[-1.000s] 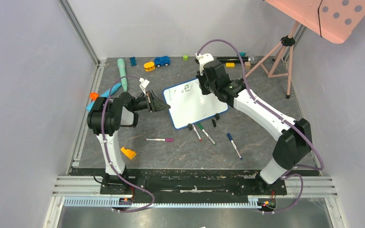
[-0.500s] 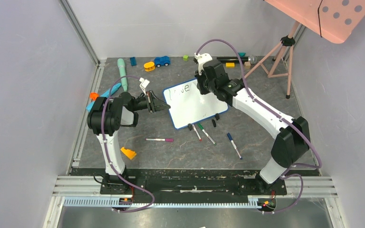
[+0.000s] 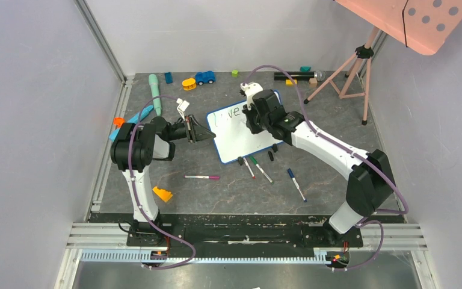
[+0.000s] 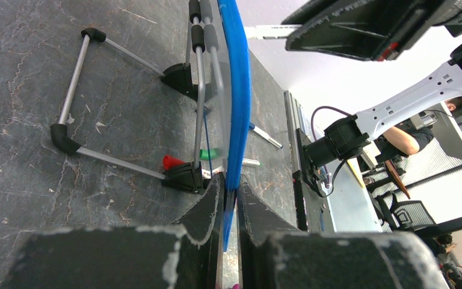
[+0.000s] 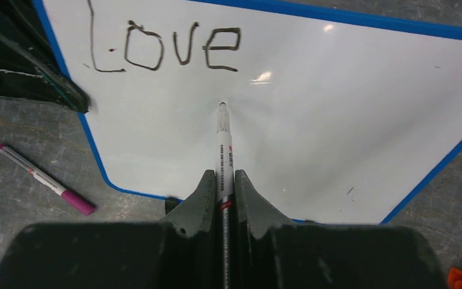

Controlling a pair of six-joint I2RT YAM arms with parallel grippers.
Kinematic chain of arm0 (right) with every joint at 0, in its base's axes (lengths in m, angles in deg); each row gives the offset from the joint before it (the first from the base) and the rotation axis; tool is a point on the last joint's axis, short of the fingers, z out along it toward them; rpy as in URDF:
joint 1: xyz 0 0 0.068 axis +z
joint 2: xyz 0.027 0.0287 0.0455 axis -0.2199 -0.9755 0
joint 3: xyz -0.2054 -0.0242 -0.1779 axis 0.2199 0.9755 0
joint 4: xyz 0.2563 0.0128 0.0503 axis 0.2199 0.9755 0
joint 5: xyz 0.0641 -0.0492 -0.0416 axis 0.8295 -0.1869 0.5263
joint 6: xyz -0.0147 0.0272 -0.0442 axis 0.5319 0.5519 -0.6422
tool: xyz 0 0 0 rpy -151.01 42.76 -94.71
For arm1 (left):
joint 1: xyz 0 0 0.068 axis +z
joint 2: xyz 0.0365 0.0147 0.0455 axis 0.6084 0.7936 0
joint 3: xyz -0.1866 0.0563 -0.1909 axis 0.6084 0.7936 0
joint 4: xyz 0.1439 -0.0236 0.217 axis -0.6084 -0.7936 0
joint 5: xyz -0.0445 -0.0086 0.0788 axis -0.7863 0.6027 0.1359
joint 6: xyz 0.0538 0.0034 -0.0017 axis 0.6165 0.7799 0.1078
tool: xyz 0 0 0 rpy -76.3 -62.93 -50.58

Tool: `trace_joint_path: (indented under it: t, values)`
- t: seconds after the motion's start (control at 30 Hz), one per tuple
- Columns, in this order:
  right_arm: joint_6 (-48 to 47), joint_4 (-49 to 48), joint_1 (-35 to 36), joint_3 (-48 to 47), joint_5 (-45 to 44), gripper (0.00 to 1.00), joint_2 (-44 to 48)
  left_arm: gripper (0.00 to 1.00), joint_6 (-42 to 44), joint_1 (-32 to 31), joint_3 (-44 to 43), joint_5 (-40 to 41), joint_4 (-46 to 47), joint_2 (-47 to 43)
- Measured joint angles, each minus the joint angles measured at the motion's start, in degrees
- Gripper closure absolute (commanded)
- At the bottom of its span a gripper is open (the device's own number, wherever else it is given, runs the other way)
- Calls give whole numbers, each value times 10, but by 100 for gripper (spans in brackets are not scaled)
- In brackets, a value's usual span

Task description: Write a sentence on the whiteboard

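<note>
The whiteboard, white with a blue frame, stands tilted on its wire stand in mid-table. The word "Love" is written in dark marker near its top left. My left gripper is shut on the board's left edge; the left wrist view shows the blue frame pinched between the fingertips. My right gripper is shut on a white marker. The marker's tip rests on the board just below the "e". In the top view the right gripper hangs over the board's upper middle.
Loose markers lie in front of the board: a pink one, a red and a green one, a blue one. An orange wedge sits near left. Toys line the back edge; a tripod stands back right.
My right arm has swung left and down the board, bringing the marker from the upper right part to just under "Love". The left gripper and the board have not moved.
</note>
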Motion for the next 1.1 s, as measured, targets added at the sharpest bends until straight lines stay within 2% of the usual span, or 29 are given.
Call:
trace_joint_path:
  t: [0.23, 1.1]
  values:
    - [0, -6, 31, 0, -4, 100, 0, 98, 0, 0, 0, 0, 0, 0]
    - [-11, -10, 38, -43, -6, 100, -40, 98, 0, 0, 0, 0, 0, 0]
